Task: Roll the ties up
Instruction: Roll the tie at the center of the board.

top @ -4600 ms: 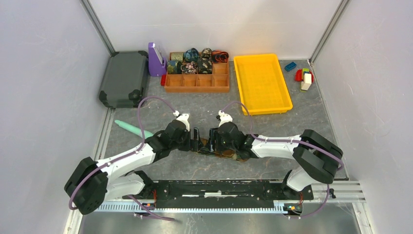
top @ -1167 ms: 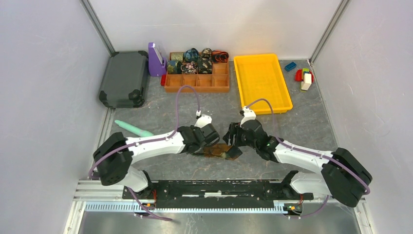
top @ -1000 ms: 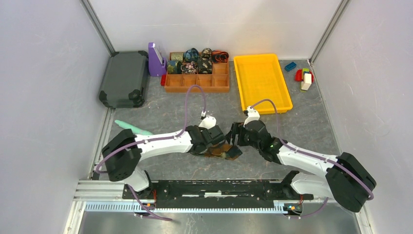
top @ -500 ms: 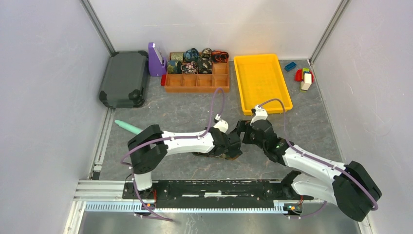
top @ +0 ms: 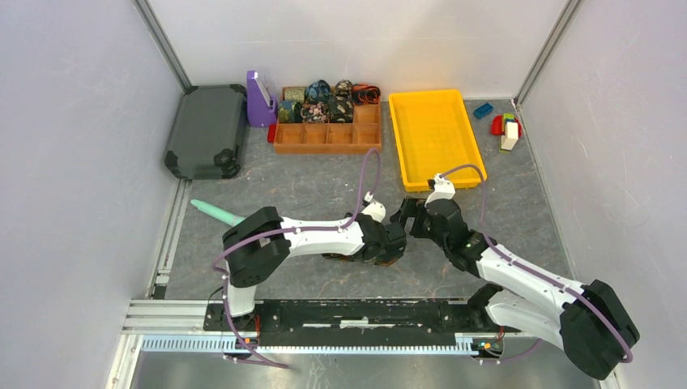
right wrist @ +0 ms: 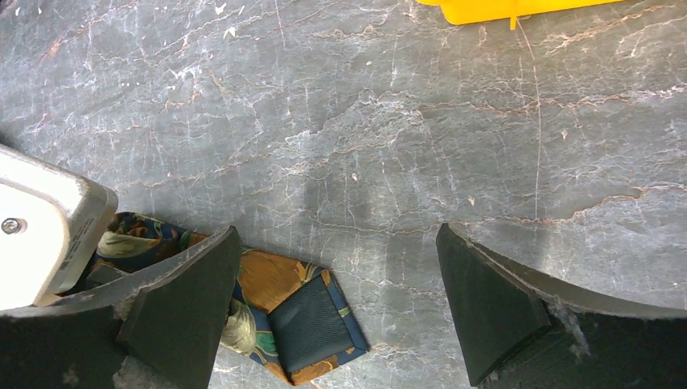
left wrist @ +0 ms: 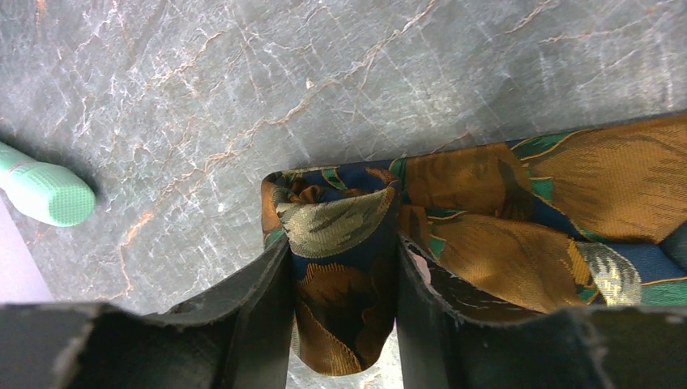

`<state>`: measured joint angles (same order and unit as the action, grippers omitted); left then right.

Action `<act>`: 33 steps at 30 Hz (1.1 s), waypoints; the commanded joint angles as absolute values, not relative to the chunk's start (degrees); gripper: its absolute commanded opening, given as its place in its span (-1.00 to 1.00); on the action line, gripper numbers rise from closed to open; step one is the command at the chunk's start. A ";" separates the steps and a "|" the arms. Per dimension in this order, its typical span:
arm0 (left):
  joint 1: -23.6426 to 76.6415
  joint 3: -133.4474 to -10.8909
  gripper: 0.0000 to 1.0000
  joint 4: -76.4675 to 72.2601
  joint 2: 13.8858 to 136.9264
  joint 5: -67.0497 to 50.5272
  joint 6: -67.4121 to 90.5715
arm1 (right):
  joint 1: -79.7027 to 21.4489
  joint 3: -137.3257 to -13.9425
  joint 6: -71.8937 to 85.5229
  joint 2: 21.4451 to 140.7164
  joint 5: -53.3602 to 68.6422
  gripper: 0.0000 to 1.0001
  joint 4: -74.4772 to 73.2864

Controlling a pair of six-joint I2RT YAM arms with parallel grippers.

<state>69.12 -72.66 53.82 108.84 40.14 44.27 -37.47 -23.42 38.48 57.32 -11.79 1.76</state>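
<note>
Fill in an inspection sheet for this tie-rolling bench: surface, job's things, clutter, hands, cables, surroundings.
Surface: grey marbled table.
Job's things: brown-patterned tie, partly coiled, its end flat; rolled ties in orange organiser.
Clutter: yellow tray, grey case, purple stand, teal stick, toy blocks.
Hands: left hand shut on the tie's coil; right hand open, holding nothing.
Cables: purple cables loop above both wrists.
Surroundings: white walls on three sides.

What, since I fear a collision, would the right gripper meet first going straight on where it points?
Probably the bare table top between the right gripper's open jaws; the folded tie lies just aside, though depth is unclear.
</note>
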 commanded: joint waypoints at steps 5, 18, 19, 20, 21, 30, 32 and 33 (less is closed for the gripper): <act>69.35 -71.89 0.17 44.67 109.15 31.11 45.24 | -36.87 -23.46 37.73 55.75 -13.20 0.96 1.25; 69.35 -71.03 0.29 44.98 102.80 30.92 42.89 | -36.91 -25.39 37.58 56.19 -11.33 0.96 0.44; 69.35 -70.95 0.29 45.06 102.47 31.05 42.85 | -36.85 -25.48 37.62 56.31 -10.96 0.96 0.55; 69.35 -70.85 0.29 45.09 102.15 31.03 42.80 | -36.89 -25.57 37.53 56.42 -10.44 0.96 0.68; 69.35 -70.76 0.30 45.24 101.96 31.03 42.80 | -36.90 -25.58 37.33 56.58 -9.84 0.96 0.94; 69.26 -69.44 0.35 45.24 98.79 31.86 42.89 | -37.00 -25.82 37.77 59.35 -1.34 0.87 4.07; 69.30 -69.35 0.37 45.31 98.21 32.08 42.89 | -37.09 -25.91 37.84 60.09 -0.17 0.86 4.97; 69.28 -69.26 0.38 45.29 97.87 32.23 42.89 | -37.15 -26.02 37.96 60.53 -0.17 0.85 5.30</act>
